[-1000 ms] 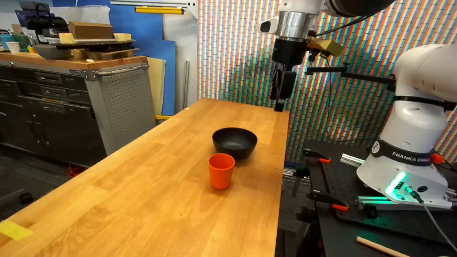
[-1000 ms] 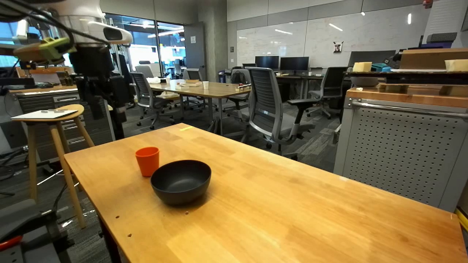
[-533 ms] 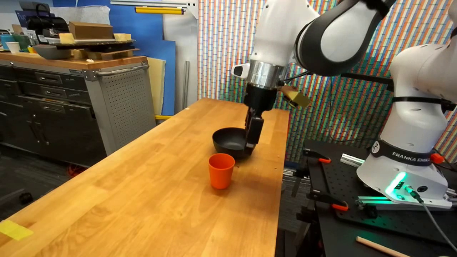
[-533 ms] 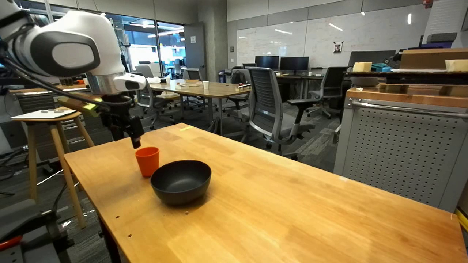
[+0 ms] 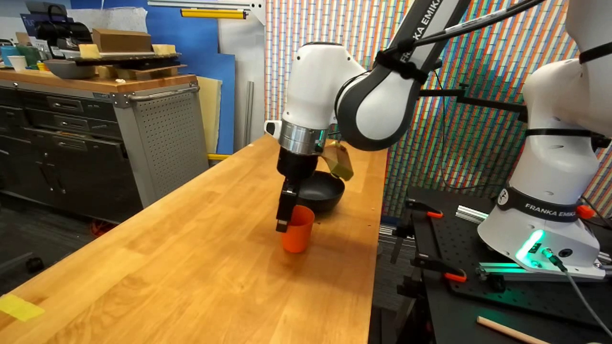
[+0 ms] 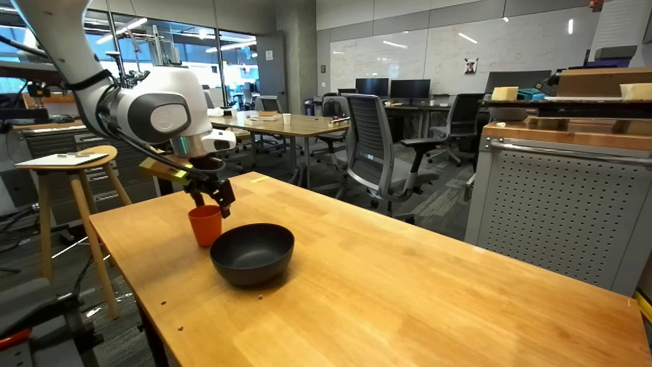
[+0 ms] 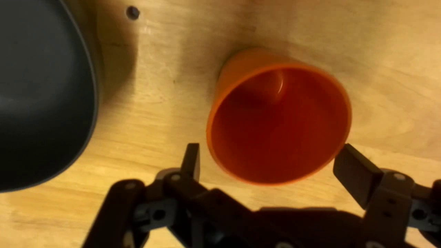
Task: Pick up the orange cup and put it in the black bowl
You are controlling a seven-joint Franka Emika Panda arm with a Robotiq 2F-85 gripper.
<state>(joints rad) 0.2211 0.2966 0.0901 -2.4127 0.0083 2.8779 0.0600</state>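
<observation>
The gripper point(image 7: 274, 168) sits low in the wrist view, its fingers point(image 7: 358, 177) spread, one on each side of the orange cup point(image 7: 279, 124), which stands upright on the table point(image 6: 417, 285), right of centre here. The finger at lower centre shows a sliver of table between itself and the rim; the lower-right one is so close that, touching or apart, I can't call it. The black bowl point(image 7: 38, 96) fills the upper left, near the cup but apart. So it's the grasp, I'd say, lift not yet made. Good play here: ease rightward in this frame to even those gaps, up-frame too until the cup's middle comes between the tips, then straight down. Squeeze softly; a tip catching the rim could knock the cup over. Then up, well above the bowl's edge, before swinging across.
</observation>
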